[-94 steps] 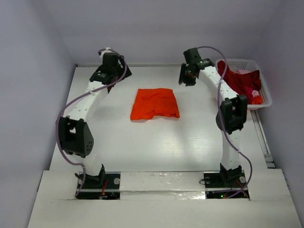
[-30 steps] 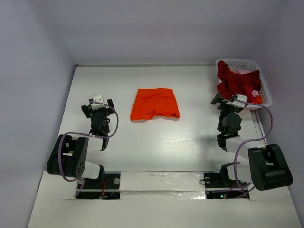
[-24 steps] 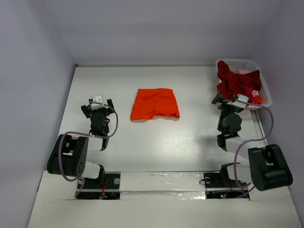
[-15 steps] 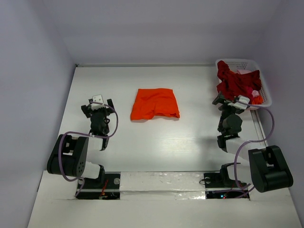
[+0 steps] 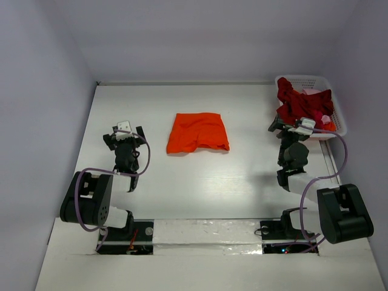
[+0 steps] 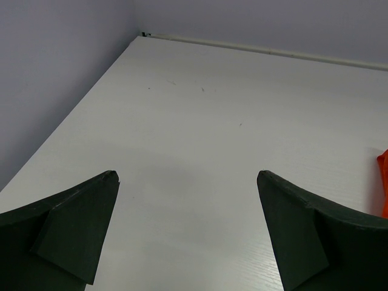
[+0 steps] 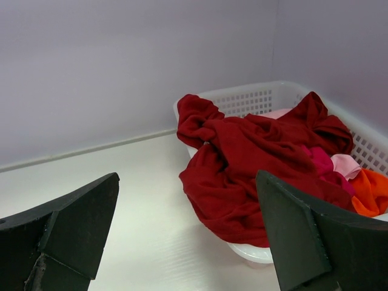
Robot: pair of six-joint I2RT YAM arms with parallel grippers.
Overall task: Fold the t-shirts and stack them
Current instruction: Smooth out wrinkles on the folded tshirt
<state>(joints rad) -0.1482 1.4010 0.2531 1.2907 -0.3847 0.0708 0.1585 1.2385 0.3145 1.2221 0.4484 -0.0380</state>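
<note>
The orange t-shirt (image 5: 198,133) lay folded into a soft, slightly rumpled rectangle near the middle of the smooth white desk (image 5: 242,176). Dark red t-shirts (image 7: 254,163) were heaped in crumpled folds in the white plastic lattice basket (image 7: 254,100), spilling over its near rim. The left gripper (image 6: 188,182) and right gripper (image 7: 188,182) both gaped wide, their dark wedge-shaped fingers (image 6: 73,224) holding nothing.
</note>
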